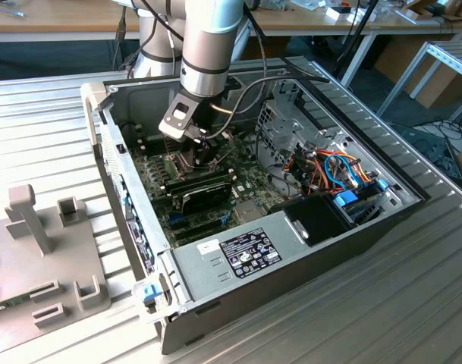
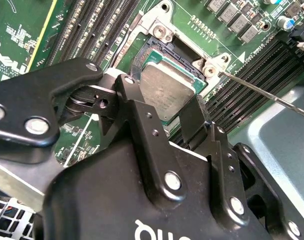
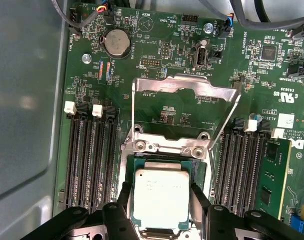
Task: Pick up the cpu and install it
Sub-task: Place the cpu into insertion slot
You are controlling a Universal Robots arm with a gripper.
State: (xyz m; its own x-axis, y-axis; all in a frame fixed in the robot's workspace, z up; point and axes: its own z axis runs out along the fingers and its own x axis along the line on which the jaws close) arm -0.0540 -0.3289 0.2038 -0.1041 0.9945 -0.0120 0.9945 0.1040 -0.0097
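Install step judged underway: cpu (image 3: 159,197) was pinched edgewise between gripper (image 3: 160,189) jaws over the open socket (image 2: 159,52); level, squared seating was called for.

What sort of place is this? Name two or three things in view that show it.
Probably a robotics lab or workshop. An opened computer case sits on a ribbed metal table, a robot arm reaches into it with its gripper closed on the cpu, and workbenches stand behind.
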